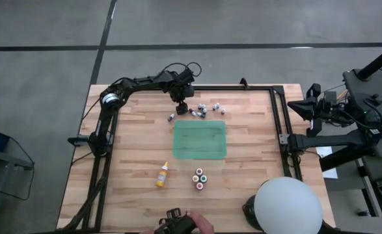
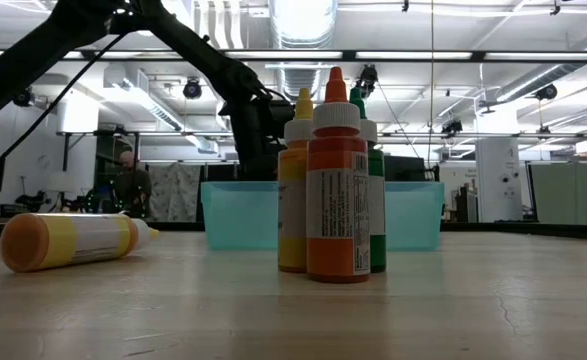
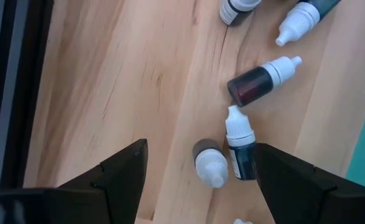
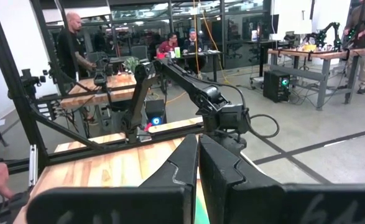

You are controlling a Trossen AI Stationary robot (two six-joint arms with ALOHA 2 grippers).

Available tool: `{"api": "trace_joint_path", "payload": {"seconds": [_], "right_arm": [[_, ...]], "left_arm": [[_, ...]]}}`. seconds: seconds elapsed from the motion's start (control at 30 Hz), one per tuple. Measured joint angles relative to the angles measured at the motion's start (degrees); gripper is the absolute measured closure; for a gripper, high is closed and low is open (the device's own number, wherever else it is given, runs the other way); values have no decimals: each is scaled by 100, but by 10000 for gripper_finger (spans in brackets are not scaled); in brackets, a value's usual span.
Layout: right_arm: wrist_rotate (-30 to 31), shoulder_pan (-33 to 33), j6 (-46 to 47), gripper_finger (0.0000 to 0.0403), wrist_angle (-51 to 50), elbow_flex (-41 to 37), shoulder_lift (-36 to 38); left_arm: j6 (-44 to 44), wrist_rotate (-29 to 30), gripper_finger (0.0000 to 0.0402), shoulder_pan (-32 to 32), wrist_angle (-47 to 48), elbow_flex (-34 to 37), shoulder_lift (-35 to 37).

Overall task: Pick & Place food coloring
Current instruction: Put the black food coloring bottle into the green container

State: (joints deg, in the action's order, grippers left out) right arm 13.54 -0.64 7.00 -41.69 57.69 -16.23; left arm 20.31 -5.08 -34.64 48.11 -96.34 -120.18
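Left tool (image 1: 182, 108) hangs over the scatter of tiny food coloring bottles (image 1: 202, 110) on the desk (image 1: 132, 156), just beyond the far edge of the green tray (image 1: 200, 140), and its jaws stand wide apart with nothing between them. In the left wrist view two small bottles lie right under that gap: one dark-bodied with a white cap (image 3: 240, 148), and a stubbier one (image 3: 210, 163) just beside it, nearly touching. These look like smooth hard plastic, round and very light, so I'd expect them to roll or skid away at the first nudge; best bet is to pinch across the cylindrical body, not the tapered cap, and to come down square so neither neighbour gets knocked. A red-brown bottle (image 3: 263, 79) lies tilted a little further on. On the near side of the tray stands a tight cluster of colour-topped bottles (image 1: 200, 178), upright, and the taller yellow-orange dropper bottle (image 1: 162, 175) lies on its side near them. The desk is slatted pale wood, fairly slick. Right tool (image 4: 198, 163) waits well off beyond the tray's right side, fingers pressed together, empty
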Motion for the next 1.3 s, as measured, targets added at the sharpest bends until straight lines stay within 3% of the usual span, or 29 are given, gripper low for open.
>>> {"api": "trace_joint_path", "payload": {"seconds": [1.3], "right_arm": [[0,0,-12,394,0,0,0]], "left_arm": [[-143,48,162,-17,84,5,-133]]}}
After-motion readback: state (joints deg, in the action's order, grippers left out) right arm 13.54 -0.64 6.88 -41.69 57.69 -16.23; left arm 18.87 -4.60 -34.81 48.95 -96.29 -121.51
